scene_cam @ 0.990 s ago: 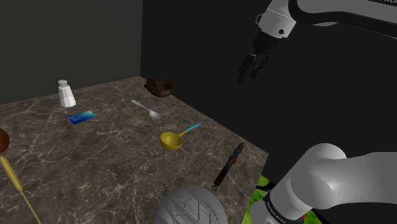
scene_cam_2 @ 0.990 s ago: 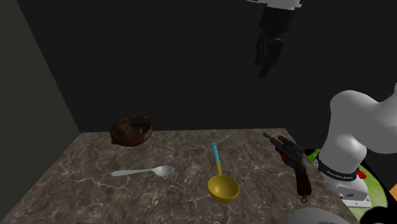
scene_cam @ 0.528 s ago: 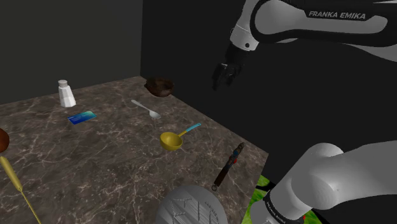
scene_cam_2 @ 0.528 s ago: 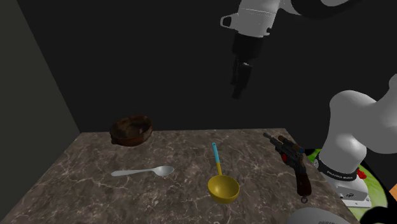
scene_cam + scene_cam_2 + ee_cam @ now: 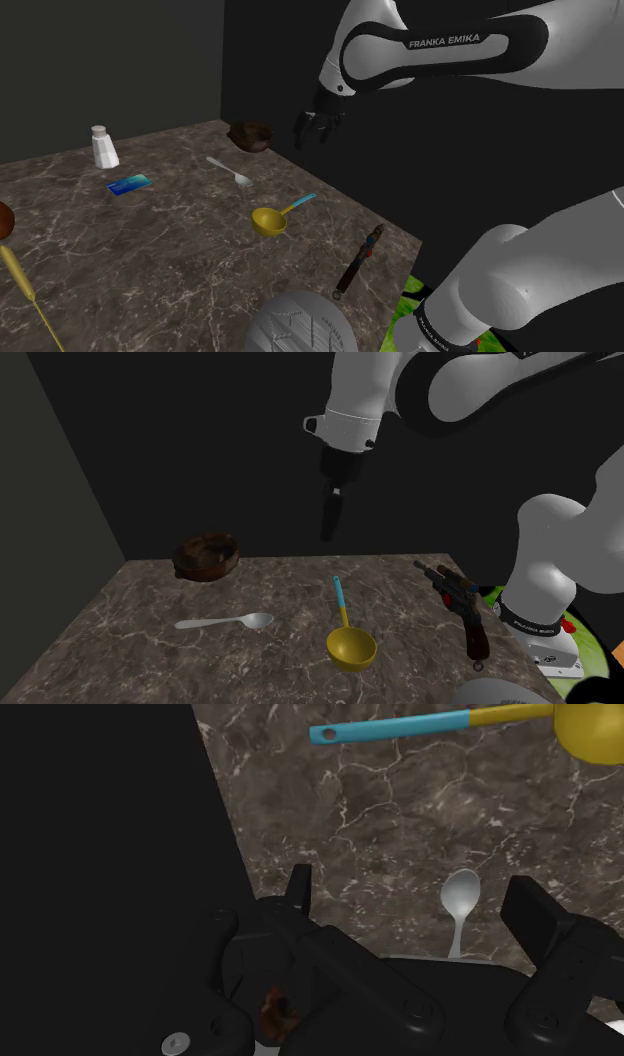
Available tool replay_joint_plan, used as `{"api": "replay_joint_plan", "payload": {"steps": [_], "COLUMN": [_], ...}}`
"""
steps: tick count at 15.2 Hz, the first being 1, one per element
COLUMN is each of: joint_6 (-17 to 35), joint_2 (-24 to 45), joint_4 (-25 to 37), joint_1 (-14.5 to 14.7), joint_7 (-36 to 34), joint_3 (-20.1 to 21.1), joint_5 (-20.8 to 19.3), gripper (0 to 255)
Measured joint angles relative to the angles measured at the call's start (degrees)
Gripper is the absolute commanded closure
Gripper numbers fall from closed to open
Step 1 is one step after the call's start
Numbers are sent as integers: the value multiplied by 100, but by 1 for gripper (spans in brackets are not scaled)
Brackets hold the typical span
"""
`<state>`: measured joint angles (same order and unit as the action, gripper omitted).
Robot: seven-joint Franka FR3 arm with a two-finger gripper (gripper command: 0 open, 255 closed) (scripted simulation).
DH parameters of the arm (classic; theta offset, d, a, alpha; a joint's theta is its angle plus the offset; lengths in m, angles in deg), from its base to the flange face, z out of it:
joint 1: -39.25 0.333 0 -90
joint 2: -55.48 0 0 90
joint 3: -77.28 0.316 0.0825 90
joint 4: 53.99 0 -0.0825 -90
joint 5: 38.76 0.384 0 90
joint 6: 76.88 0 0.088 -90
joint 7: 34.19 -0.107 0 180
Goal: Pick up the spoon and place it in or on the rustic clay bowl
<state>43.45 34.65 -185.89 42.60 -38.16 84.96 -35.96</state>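
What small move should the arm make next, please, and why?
Probably lower the gripper toward the spoon. The gripper hangs high above the table, open and empty. The spoon lies flat on the table, apart from the bowl, and the wrist view shows its scoop between the spread fingers, far below.

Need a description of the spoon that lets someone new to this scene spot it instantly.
Start at the dark marbled table. In the second exterior view, the spoon lies flat in front of the brown bowl at the back edge, left of the yellow scoop with a blue handle. It is the only pale, silvery utensil there; the scoop is brightly coloured.
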Motion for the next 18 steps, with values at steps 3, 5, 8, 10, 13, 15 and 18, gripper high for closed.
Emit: {"api": "replay_joint_plan", "payload": {"steps": [3, 5, 8, 10, 13, 15, 18], "joint_6": [385, 656, 989, 1215, 1452, 1575, 1700], "joint_2": [546, 943, 1535, 1982, 2609, 3062, 3714], "joint_4": [229, 398, 729, 998, 1454, 1827, 2416], "joint_1": [32, 56, 100, 132, 196, 243, 333], "joint_7": [-161, -283, -472, -596, -784, -888, -1030], "joint_3": [110, 187, 287, 339, 392, 406, 406], "joint_5": [30, 28, -5, -57, -148, -219, -314], "gripper": [0, 0, 0, 0, 0, 0, 0]}}
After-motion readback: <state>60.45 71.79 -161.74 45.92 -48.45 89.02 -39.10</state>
